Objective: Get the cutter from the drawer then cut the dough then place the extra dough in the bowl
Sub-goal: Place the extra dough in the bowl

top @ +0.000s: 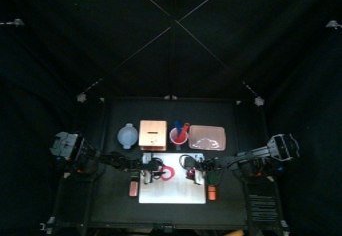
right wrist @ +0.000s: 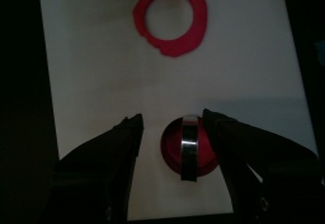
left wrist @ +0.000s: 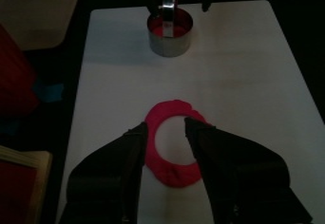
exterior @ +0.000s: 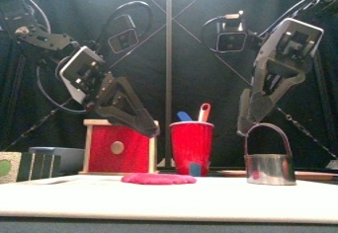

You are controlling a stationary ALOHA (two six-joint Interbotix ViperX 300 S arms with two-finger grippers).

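A red dough ring [left wrist: 162, 142] lies flat on the white cutting board [left wrist: 254, 85]; it also shows as the dough ring [right wrist: 174, 21] and low on the board as the dough [exterior: 158, 179]. My left gripper [left wrist: 185, 125] hangs above the ring, jaws open with nothing in them, as the left gripper [exterior: 140, 126] shows from the front. The round metal cutter [exterior: 270, 163] stands upright on the board's right part. Red dough fills the cutter [right wrist: 188, 148]. My right gripper [right wrist: 169, 123] is open, its jaws on either side above the cutter, apart from it.
Behind the board stand the wooden box [exterior: 119, 148] with its red drawer front, the red cup [exterior: 192, 146] with two toy knives, the blue-grey bowl [top: 127, 135] at the back left and the pink tray [top: 209, 137] at the back right.
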